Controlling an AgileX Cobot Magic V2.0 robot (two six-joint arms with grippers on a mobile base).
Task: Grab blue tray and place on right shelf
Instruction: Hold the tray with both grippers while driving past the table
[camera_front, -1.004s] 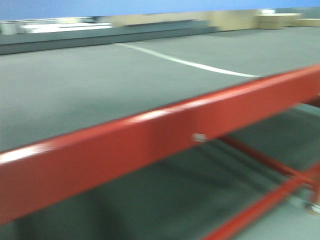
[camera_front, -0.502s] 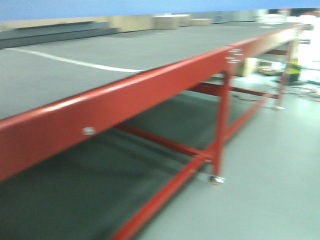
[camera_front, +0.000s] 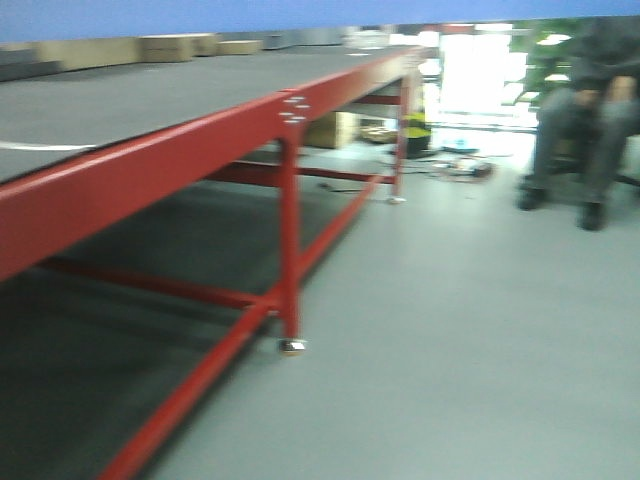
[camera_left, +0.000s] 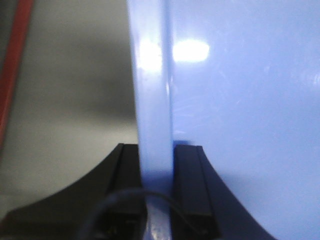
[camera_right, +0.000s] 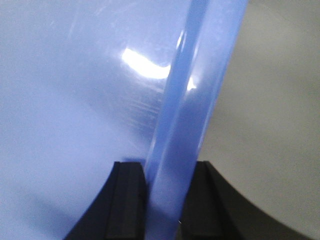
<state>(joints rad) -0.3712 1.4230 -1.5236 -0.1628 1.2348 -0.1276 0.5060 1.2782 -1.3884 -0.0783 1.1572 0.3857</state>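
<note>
Left wrist view: I'm watching left claw (camera_left: 156, 157) clamping blue tray (camera_left: 240, 110) rim, right claw (camera_right: 162, 172) likewise, tray aloft near red worktop (camera_front: 150, 165). Risk: rim slipping from thin pinches while I'm driving.

Light-blue tray (camera_left: 240, 100); red table frame (camera_front: 150, 170); dark grey mat (camera_front: 120, 100); black jaws.
</note>
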